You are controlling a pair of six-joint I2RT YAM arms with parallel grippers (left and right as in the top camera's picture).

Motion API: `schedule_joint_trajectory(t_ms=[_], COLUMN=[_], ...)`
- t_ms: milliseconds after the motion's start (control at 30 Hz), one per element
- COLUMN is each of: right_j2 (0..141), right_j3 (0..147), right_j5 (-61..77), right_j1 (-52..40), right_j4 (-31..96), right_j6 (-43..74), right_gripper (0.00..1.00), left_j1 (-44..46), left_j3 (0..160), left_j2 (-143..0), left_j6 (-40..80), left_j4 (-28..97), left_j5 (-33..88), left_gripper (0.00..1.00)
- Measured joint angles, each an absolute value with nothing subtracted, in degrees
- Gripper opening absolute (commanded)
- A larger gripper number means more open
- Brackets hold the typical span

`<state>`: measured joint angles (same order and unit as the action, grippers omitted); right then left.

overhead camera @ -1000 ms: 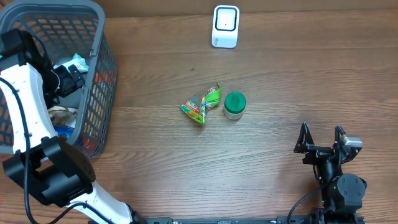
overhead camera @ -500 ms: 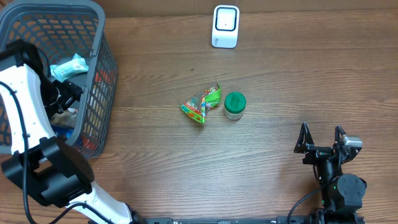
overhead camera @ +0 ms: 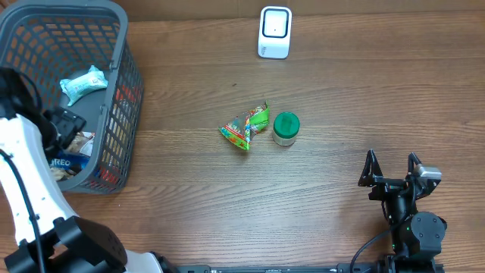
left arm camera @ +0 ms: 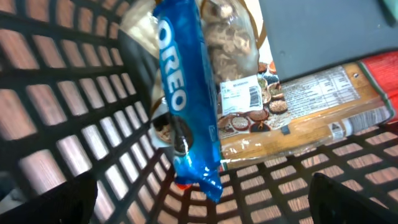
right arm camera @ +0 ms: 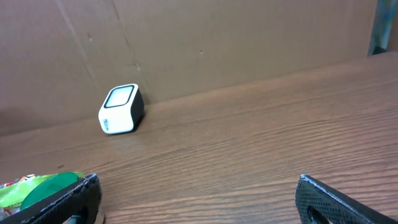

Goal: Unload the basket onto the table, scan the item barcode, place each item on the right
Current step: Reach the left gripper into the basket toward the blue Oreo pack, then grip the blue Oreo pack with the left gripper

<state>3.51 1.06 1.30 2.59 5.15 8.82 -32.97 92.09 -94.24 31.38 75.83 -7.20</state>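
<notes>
Blue Oreo biscuit packet [left arm camera: 186, 93] in grey plastic mesh basket [overhead camera: 125, 91] at worktop's left edge faces wide-open, empty left gripper [left arm camera: 205, 204]; best pinched across its narrow width.

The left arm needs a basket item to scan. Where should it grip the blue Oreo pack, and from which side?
Probably across the narrow width of the Oreo pack near its middle, from above. It is long and slim, lies atop the other packets with both long edges exposed, and the open left pincer straddles its line.
</notes>
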Motion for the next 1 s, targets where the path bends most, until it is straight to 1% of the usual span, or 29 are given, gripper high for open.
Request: schedule_joint_trajectory(t_ms=[133, 267, 433, 733, 1000], right_j2=[3.51, 3.51, 3.51, 3.51, 3.51], right_j3=[1.06, 1.06, 1.06, 1.06, 1.06], right_j5=[1.32, 1.28, 1.3, 1.3, 1.28], right_j1=[2.59, 2.59, 2.59, 2.59, 2.59], right_j4=[5.13, 5.13, 5.1, 5.15, 5.13], right_j6=[8.8, 8.8, 8.8, 8.8, 8.8], right_gripper=[1.0, 1.0, 1.0, 1.0, 1.0], left_j1=[-32.88, -33.01, -34.39, -39.59, -39.9], left_j3=[85.47, 82.37, 82.08, 82.06, 82.04], left_j2=[-94.24, -94.52, -94.52, -97.08, -102.74], left_j6=[31.38, 31.35, 31.14, 31.0, 29.89], left_j4=[70.35, 67.2, 65.21, 64.18, 63.11], left_j5=[-7.09, -7.14, -7.09, -6.07, -6.24], left_gripper=[0.99, 1.0, 1.0, 1.0, 1.0])
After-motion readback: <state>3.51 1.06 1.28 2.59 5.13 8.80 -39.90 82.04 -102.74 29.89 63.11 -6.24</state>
